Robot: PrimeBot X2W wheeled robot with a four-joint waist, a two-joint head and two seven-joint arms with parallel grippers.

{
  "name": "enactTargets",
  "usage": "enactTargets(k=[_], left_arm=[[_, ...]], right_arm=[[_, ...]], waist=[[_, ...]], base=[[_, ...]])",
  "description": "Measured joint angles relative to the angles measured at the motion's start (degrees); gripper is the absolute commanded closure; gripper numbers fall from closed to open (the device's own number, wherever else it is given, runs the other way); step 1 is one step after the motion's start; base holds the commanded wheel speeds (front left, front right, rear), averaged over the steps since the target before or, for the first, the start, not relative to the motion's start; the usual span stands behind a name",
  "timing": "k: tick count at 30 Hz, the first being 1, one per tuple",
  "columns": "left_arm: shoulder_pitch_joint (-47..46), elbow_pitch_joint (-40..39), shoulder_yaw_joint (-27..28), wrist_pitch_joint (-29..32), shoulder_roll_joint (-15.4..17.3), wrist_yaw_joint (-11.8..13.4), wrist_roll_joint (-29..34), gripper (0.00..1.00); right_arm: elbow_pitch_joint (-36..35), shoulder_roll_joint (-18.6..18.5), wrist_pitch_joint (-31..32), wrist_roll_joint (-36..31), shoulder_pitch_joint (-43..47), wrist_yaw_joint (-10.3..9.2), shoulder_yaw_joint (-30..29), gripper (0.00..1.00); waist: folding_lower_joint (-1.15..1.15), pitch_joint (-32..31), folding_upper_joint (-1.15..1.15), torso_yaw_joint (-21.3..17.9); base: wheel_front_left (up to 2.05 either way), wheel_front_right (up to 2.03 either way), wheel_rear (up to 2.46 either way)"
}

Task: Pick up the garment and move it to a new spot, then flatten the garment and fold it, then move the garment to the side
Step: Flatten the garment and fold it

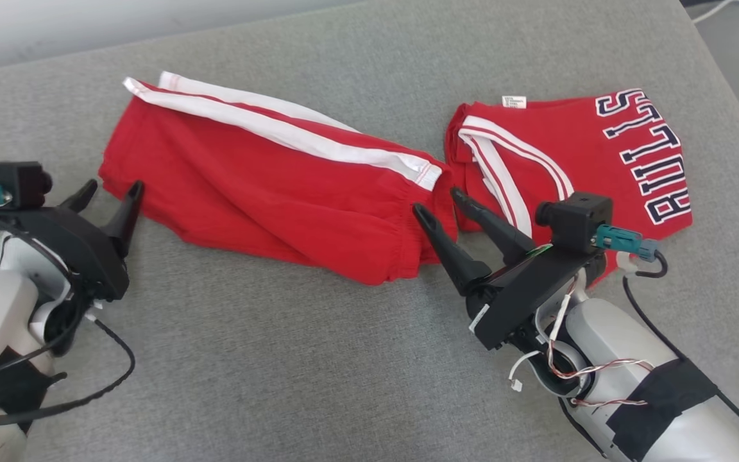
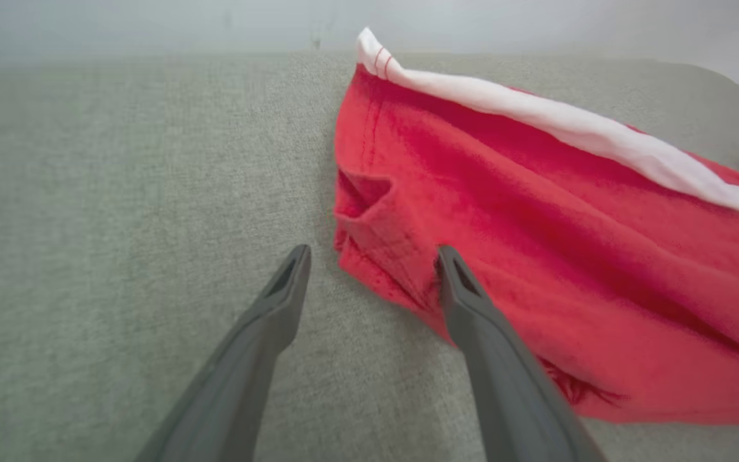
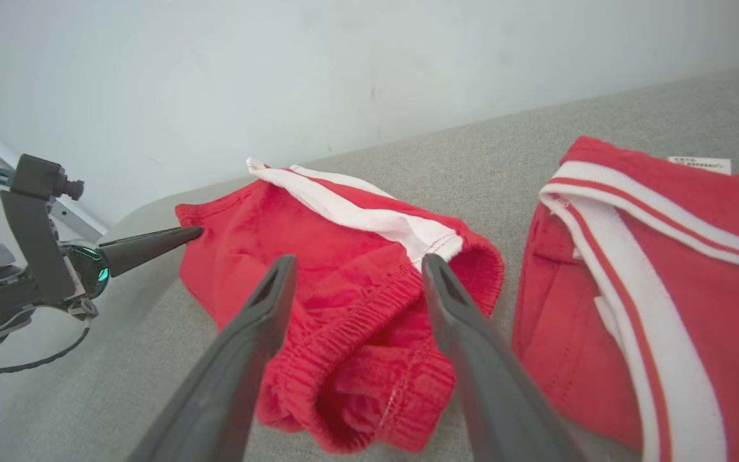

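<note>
1. The garment, red shorts with a white side stripe, lies lengthwise across the middle of the grey cloth-topped desk, already doubled over along its length. A folded red jersey sits just beside its waistband end.
2. Left claw is spread wide and holds nothing. It sits at the leg-hem end, with one finger at the hem corner and the other over bare desk.
3. Right claw is also wide and empty, its fingers straddling the elastic waistband end.
4. Step, as a judgement: the fold stage, with the shorts laid out and both ends lined up for a grasp.
5. Next move likely calls for both claws to dip, pinch all layers at each end, and keep clear of the jersey.
</note>
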Motion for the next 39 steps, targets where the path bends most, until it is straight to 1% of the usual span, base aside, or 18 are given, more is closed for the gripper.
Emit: enactTargets(k=[1,3,4,5,6,9,14,17,28,32,39], left_arm=[[0.13,0.34,0.29,0.21,-0.19,0.00,-1.22,0.00],[0.23,0.55,-0.30,0.59,-0.22,0.00,-1.56,0.00],[0.20,0.67,-0.25,0.76,-0.43,0.01,-1.72,0.51],[0.19,0.69,-0.25,1.03,-0.54,0.01,-1.93,0.85],[0.14,0.71,-0.43,1.08,-0.55,0.01,-1.94,1.00],[-0.07,1.03,-0.76,1.14,-0.43,0.00,-1.94,1.00],[-0.92,1.66,-0.97,1.46,-1.49,0.00,-2.57,1.00],[-0.70,1.88,-0.80,0.46,-2.10,-0.01,-3.15,1.00],[5.26,2.90,-1.03,-4.58,-5.50,-0.01,-5.39,1.00],[7.30,3.01,-1.14,-5.86,-6.30,-0.01,-5.52,1.00],[11.11,3.24,-1.71,-8.12,-8.37,-0.01,-5.57,1.00]], right_arm=[[-0.12,-0.14,-0.15,-0.02,0.09,0.00,-0.18,0.00],[-0.40,-0.52,-0.23,-0.02,0.16,0.00,-0.46,0.00],[-0.41,-0.76,-0.48,-0.02,0.20,0.00,-0.67,0.00],[-0.41,-1.03,-0.65,-0.02,0.20,0.00,-0.87,0.00],[-0.41,-1.26,-0.70,-0.03,0.21,0.00,-1.03,0.00],[-0.48,-1.47,-1.05,-0.04,0.24,0.00,-1.18,0.00],[-0.55,-2.01,-1.45,-0.34,0.49,-0.01,-1.56,0.00],[-0.53,-1.97,-1.68,-0.34,0.59,-0.01,-1.59,0.00],[1.93,-2.54,-2.24,-0.20,2.98,-0.01,-2.00,0.00],[2.36,-2.75,-2.26,0.22,4.02,-0.01,-1.98,0.00],[3.41,-3.93,-2.67,0.78,7.27,-0.01,-2.30,0.00]], waist=[[0.00,0.25,0.00,-0.20],[0.00,0.74,0.00,-0.55],[0.00,0.98,0.00,-0.70],[0.00,1.17,0.00,-0.82],[0.00,1.33,0.00,-0.91],[0.00,1.59,0.00,-0.91],[0.00,1.41,0.00,-0.02],[0.00,1.07,0.00,0.61],[0.00,-2.44,0.00,4.12],[-0.01,-3.79,0.00,5.19],[-0.01,-6.91,0.00,8.24]], base=[[0.00,0.00,0.00],[0.00,0.00,0.00],[0.00,0.00,0.00],[0.00,0.00,0.00],[0.00,0.00,0.00],[0.00,0.00,0.00],[0.00,0.00,0.00],[0.00,0.00,0.00],[0.00,0.00,0.00],[0.00,0.00,0.00],[0.00,0.00,0.00]])
